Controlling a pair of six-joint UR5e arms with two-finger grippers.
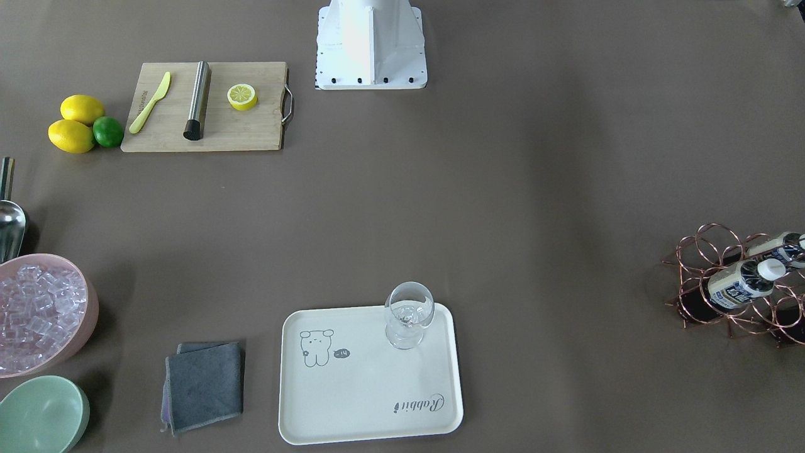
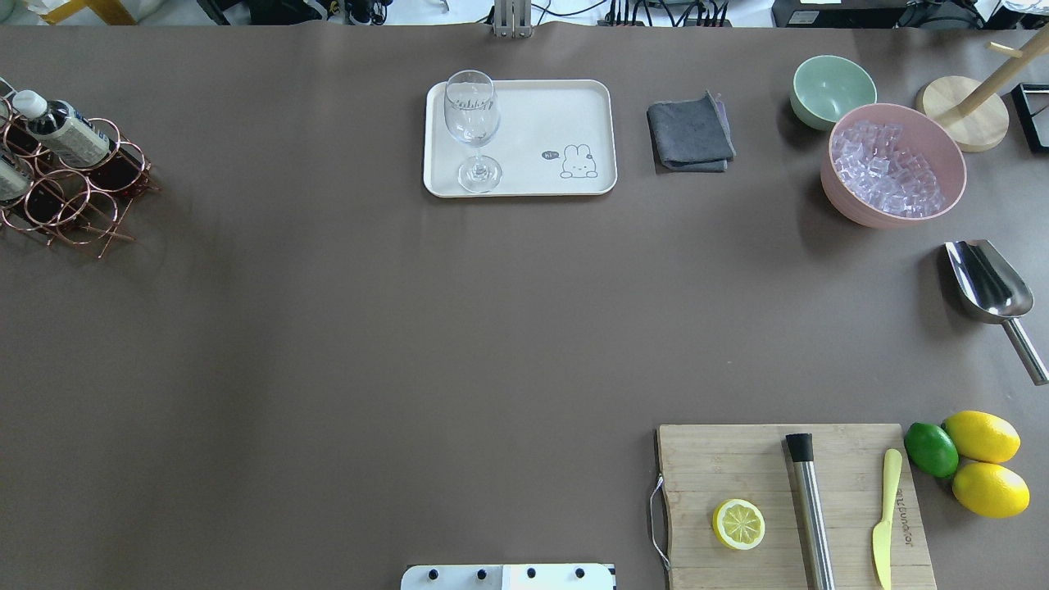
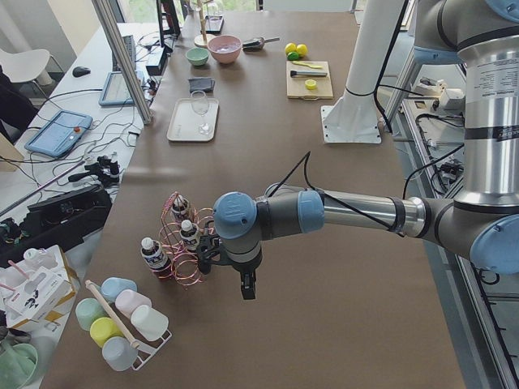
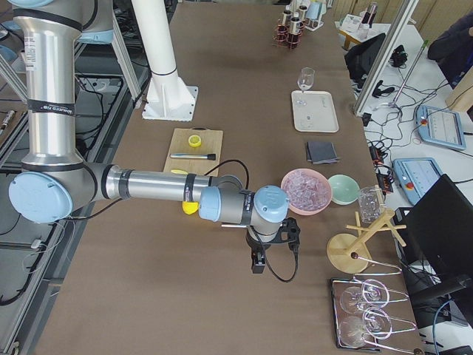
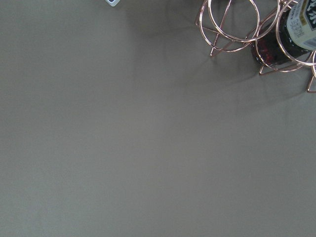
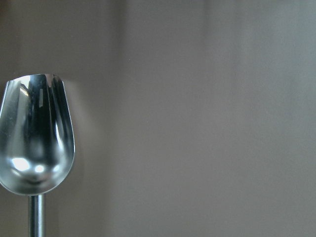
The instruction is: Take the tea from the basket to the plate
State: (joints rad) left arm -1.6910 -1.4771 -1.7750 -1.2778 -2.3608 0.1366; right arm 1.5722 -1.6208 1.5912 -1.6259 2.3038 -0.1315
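The copper wire basket (image 1: 698, 248) stands at the table's left end, also seen in the overhead view (image 2: 45, 205) and the exterior left view (image 3: 174, 243). It holds three tea bottles (image 3: 152, 253) with white caps; two show in the front view (image 1: 742, 283) and one clearly in the overhead view (image 2: 61, 131). The cream plate (image 2: 533, 115) lies at the far middle with a stemmed glass (image 2: 473, 123) on it. My left gripper (image 3: 246, 293) hangs just beside the basket; I cannot tell if it is open. My right gripper (image 4: 257, 265) hovers over the table's right end; I cannot tell its state.
A metal scoop (image 2: 987, 287), a pink bowl of ice (image 2: 893, 164) and a green bowl (image 2: 832, 90) are at the right. A grey cloth (image 2: 691, 131) lies beside the plate. A cutting board (image 2: 787, 500) with half a lemon, a knife and a metal rod sits near right, beside lemons and a lime.
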